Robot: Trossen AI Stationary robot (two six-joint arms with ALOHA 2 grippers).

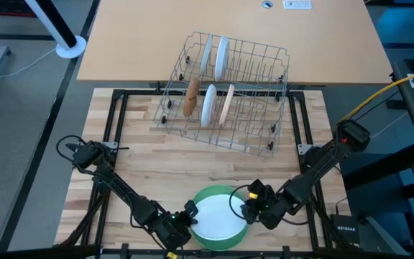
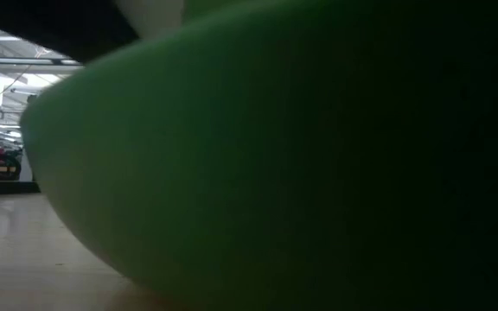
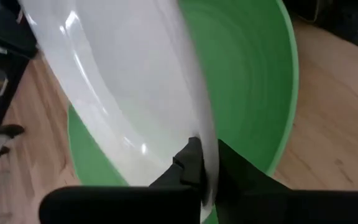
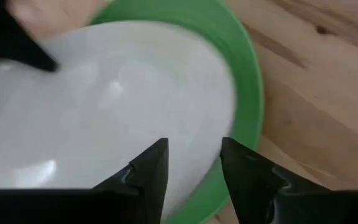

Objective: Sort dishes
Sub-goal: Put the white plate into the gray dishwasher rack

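white plate (image 1: 214, 221) pinched at its rim by the left gripper (image 1: 185, 219) — resting in the green plate (image 1: 221, 193)
right gripper (image 4: 192, 165) just beside the opposite edge, fingers apart — rack (image 1: 225, 90) well beyond both.

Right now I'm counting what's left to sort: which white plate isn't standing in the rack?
The white plate lying in the green plate at the table's front edge, gripped by the left hand. The other white ones stand in the rack.
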